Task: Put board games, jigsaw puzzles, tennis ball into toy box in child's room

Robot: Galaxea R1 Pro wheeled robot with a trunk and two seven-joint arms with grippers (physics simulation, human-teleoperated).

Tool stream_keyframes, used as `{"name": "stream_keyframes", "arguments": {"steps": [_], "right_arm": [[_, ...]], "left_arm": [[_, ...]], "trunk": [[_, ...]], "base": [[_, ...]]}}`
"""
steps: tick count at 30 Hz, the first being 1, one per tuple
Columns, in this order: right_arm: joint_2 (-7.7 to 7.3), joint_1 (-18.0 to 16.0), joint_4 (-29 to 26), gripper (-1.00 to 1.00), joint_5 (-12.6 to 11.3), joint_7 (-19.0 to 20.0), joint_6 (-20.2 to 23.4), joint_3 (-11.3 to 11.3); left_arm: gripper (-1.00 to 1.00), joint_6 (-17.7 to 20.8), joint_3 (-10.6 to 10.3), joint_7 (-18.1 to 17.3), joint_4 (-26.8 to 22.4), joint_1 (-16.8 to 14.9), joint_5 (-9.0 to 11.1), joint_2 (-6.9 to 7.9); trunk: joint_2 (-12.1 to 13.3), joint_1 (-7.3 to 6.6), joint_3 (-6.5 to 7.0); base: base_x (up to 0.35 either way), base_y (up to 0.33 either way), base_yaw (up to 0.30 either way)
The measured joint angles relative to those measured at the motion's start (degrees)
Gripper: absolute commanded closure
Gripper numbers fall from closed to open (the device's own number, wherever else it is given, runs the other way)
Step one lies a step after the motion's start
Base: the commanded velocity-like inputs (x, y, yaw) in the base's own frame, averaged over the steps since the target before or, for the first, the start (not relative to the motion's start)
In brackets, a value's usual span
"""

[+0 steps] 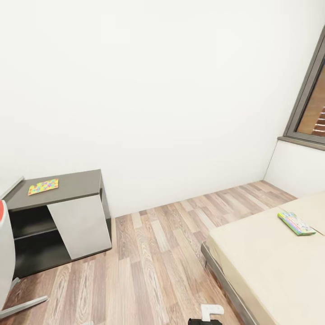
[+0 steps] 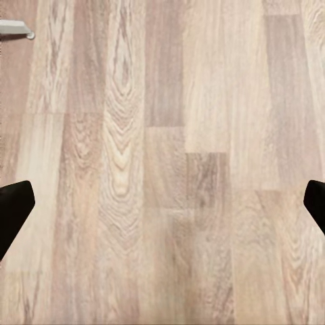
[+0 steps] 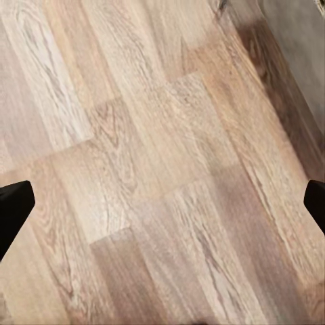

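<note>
Both end effectors, left [image 2: 162, 210] and right [image 3: 162, 210], gape empty over floor; we risk clipping the bed [image 1: 271, 266] frame approaching the board game [image 1: 296, 223].

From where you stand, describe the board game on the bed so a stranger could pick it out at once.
Look to the low bed with the plain beige mattress at the right of the room, below the window. Near its far right edge lies a flat rectangular board game. Its bright green-edged printed cover is the only colour on the bare mattress; the other colourful item, a jigsaw puzzle, lies across the room on the dark grey table.
</note>
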Motion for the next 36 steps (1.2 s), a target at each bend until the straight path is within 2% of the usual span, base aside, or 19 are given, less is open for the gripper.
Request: {"name": "stream_keyframes", "arguments": {"steps": [8,18,36], "right_arm": [[0.0,0.0,0.0,-1.0,-0.1,0.0,0.2,0.2],[0.0,0.0,0.0,-1.0,-0.2,0.0,0.5,0.2],[0.0,0.0,0.0,-1.0,-0.1,0.1,0.6,0.2]], "left_arm": [[-1.0,0.0,0.0,0.0,0.0,0.0,0.0,-0.02],[-1.0,0.0,0.0,0.0,0.0,0.0,0.0,-0.62],[-1.0,0.0,0.0,0.0,0.0,0.0,-0.1,-0.78]], "trunk": [[3.2,-1.76,1.15],[7.2,-3.95,2.05],[14.4,-7.91,3.6]], "base": [[0.0,0.0,0.032],[0.0,0.0,0.012],[0.0,0.0,0.0]]}}
